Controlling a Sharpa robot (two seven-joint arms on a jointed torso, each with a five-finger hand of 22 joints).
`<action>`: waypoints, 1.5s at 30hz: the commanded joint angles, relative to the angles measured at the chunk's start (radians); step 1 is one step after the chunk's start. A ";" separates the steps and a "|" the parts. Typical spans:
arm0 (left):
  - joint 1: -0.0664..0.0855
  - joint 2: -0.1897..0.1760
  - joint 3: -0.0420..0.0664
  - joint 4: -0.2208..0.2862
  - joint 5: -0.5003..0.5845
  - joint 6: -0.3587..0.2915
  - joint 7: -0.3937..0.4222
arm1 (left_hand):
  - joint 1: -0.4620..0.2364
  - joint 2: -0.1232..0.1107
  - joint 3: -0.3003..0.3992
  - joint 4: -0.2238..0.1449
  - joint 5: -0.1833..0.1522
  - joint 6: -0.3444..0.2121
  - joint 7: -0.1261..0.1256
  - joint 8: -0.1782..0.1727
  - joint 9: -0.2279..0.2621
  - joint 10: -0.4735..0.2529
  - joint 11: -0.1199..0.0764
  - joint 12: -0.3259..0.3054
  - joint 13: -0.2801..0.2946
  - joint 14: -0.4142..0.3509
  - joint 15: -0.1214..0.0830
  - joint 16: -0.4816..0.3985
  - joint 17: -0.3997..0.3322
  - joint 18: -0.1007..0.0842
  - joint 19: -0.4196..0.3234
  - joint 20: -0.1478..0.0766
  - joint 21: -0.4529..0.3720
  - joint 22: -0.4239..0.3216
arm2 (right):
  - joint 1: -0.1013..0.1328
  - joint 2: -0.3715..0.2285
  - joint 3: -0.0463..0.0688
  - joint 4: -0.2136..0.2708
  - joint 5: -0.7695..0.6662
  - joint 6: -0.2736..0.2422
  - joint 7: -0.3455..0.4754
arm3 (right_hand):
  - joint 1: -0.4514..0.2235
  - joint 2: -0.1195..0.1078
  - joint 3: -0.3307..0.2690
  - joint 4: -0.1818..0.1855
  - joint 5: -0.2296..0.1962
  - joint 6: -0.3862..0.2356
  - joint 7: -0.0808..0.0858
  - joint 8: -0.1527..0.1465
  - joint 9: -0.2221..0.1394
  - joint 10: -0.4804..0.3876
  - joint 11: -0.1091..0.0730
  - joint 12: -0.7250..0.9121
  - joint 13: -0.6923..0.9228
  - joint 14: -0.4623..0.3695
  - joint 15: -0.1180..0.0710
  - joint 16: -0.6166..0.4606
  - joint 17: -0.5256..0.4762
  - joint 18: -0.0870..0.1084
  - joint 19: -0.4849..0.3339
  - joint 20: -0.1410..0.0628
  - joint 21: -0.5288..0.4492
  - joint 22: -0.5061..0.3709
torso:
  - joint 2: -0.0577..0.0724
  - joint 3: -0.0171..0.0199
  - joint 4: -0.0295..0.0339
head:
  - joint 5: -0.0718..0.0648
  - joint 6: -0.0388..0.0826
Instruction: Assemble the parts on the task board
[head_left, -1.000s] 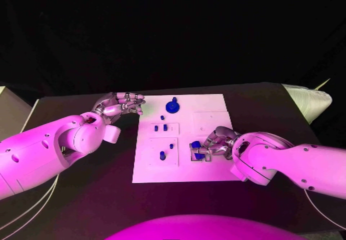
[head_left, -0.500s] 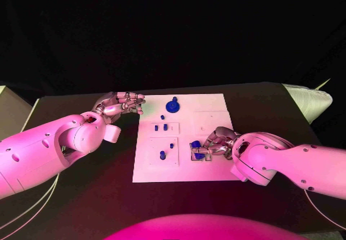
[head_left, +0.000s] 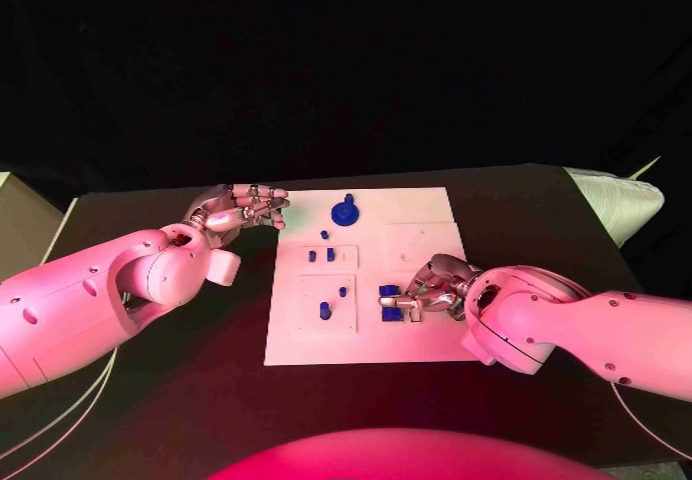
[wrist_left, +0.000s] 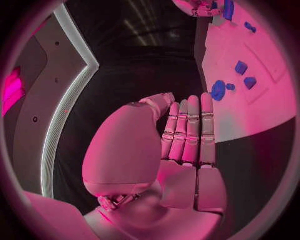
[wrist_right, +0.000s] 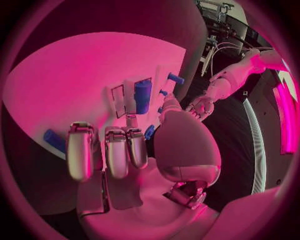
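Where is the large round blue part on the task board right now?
In the head view the round blue part sits near the far edge of the task board, just right of the left hand and well away from the right hand.

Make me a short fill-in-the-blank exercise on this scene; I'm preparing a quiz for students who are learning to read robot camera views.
1. The white task board lies on a ____ table.
2. The hand working over the blue parts at the board's near edge is the ____ hand.
3. The left hand hovers beside the board's far ____ corner.
4. The large round blue part stands near the board's ____ edge.

Missing words: black; right; left; far
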 joint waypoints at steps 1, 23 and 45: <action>0.000 0.002 0.001 0.000 0.006 0.003 0.004 | -0.001 0.005 -0.001 0.001 0.006 0.007 0.000 -0.005 0.002 0.009 -0.001 -0.006 0.001 0.006 0.001 -0.005 0.002 0.004 0.008 -0.002 -0.006 -0.002 | -0.002 -0.006 0.000 0.005 -0.033 0.005 0.041 | -0.007 0.008 -0.001 -0.001 -0.002 -0.009 0.000 0.006 0.001 0.086 -0.003 -0.004 0.246 0.104 -0.004 0.004 0.263 -0.014 0.078 -0.003 0.003 0.201 | 0.000 0.0007 -0.0002 | -0.002 0.003; -0.001 0.008 0.001 0.002 0.016 0.001 0.036 | -0.001 0.004 -0.002 0.001 0.006 0.006 0.000 -0.007 0.002 0.010 -0.001 -0.007 0.002 0.006 0.001 -0.005 0.002 0.004 0.009 -0.002 -0.006 -0.002 | 0.020 -0.167 0.003 -0.010 0.088 -0.015 0.405 | 0.302 0.064 0.140 -0.015 0.007 -0.046 0.014 -0.020 -0.021 0.101 0.007 0.021 0.261 0.104 0.004 0.004 0.263 -0.016 0.080 0.002 0.010 0.209 | -0.002 -0.0011 -0.0009 | -0.022 0.008; -0.009 0.014 0.001 0.006 0.022 0.002 0.045 | -0.003 0.004 -0.004 0.003 0.005 0.007 -0.001 -0.008 0.002 0.015 -0.002 -0.006 0.003 0.008 0.001 -0.004 0.003 0.004 0.010 -0.001 -0.007 -0.003 | 0.008 -0.311 0.001 -0.010 -0.196 0.047 0.281 | 0.309 0.009 0.178 -0.006 0.008 0.026 0.003 -0.040 -0.053 0.103 -0.001 0.024 0.263 0.104 -0.001 0.004 0.263 -0.017 0.080 0.002 0.014 0.214 | -0.001 0.0013 -0.0012 | -0.068 0.022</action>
